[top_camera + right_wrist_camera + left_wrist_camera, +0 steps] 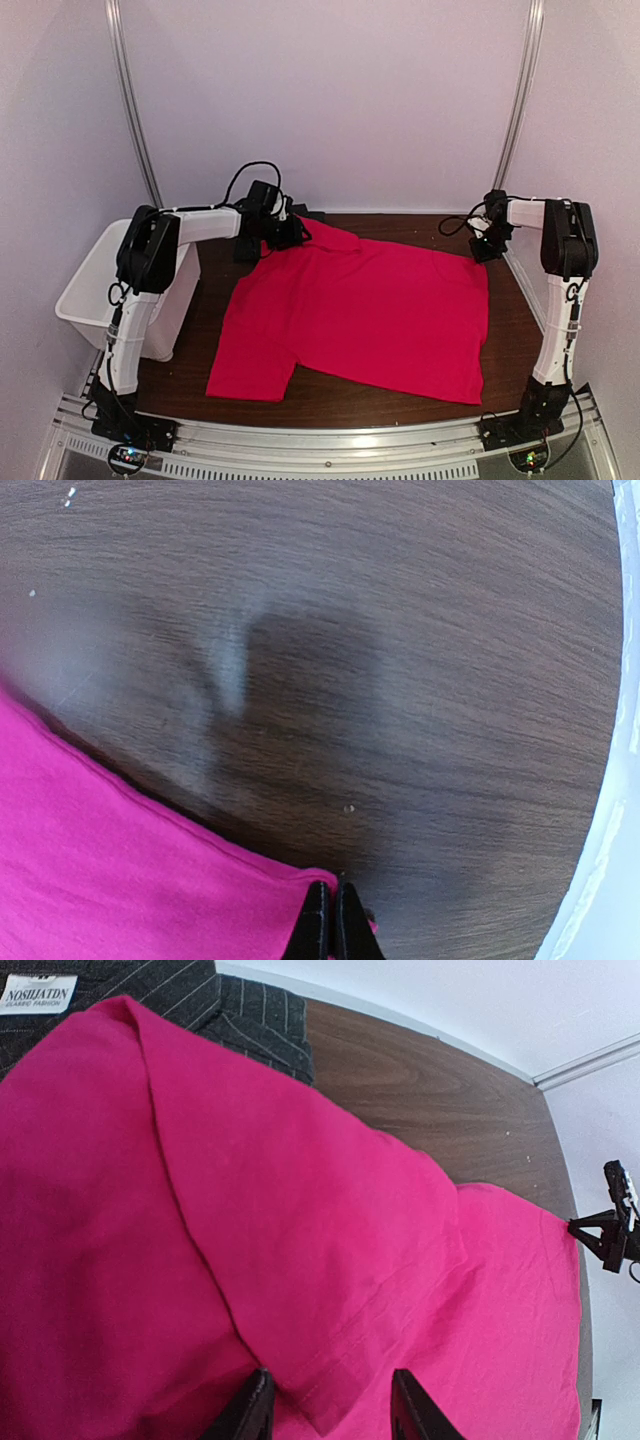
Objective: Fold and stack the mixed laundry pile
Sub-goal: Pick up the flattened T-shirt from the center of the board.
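The red T-shirt (pixel 370 310) lies spread flat across the brown table (pixel 520 330). Its far left part rises onto the dark pinstriped shirt (pixel 170 1000), which lies at the back left with its collar label showing. My left gripper (pixel 283 228) hovers there; in the left wrist view it (pixel 332 1412) stands open, with a hemmed corner of the red T-shirt (pixel 300 1240) between the fingers. My right gripper (pixel 487 246) is at the shirt's far right corner. The right wrist view shows this gripper (pixel 331 920) shut on the corner of the red cloth (pixel 120 880), low over the wood.
A white plastic bin (pixel 95 290) stands on the table at its left edge beside the left arm. Bare wood shows behind the red shirt and along the right side. White walls close in the back and both sides.
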### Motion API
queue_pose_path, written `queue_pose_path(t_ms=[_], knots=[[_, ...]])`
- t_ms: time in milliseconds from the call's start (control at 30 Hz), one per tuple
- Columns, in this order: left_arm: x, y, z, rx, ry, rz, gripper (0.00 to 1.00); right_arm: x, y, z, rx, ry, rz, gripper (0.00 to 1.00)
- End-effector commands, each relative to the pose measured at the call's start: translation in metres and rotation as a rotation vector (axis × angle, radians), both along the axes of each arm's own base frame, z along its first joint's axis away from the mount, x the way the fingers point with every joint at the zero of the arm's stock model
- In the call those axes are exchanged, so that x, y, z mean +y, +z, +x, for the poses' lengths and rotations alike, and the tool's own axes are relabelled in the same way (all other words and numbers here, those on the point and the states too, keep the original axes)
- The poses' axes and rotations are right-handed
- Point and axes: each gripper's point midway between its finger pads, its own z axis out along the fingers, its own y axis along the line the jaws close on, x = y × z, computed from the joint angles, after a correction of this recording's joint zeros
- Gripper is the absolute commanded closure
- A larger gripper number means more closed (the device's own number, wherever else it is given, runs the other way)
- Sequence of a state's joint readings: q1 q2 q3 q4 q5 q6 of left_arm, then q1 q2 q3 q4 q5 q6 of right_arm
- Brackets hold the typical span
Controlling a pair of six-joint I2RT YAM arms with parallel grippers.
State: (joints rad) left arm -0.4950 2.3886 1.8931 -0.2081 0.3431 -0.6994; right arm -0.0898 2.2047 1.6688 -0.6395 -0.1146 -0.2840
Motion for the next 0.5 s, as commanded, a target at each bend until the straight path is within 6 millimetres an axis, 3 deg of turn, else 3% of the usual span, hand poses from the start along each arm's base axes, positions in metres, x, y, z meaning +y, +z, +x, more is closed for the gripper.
queue_pose_path(t_ms=[0,267,467], knots=[[-0.003,0.002,0.004,-0.007,0.022,-0.003,0.60,0.001,0.018,0.002,-0.039,-0.004,-0.013,1.00],[-0.017,-0.011,0.008,0.026,0.009,-0.057,0.59,0.002,0.020,0.002,-0.043,-0.003,-0.011,1.00],[-0.021,-0.006,0.014,0.014,0.011,-0.075,0.60,0.002,0.022,0.002,-0.049,-0.003,-0.008,1.00]])
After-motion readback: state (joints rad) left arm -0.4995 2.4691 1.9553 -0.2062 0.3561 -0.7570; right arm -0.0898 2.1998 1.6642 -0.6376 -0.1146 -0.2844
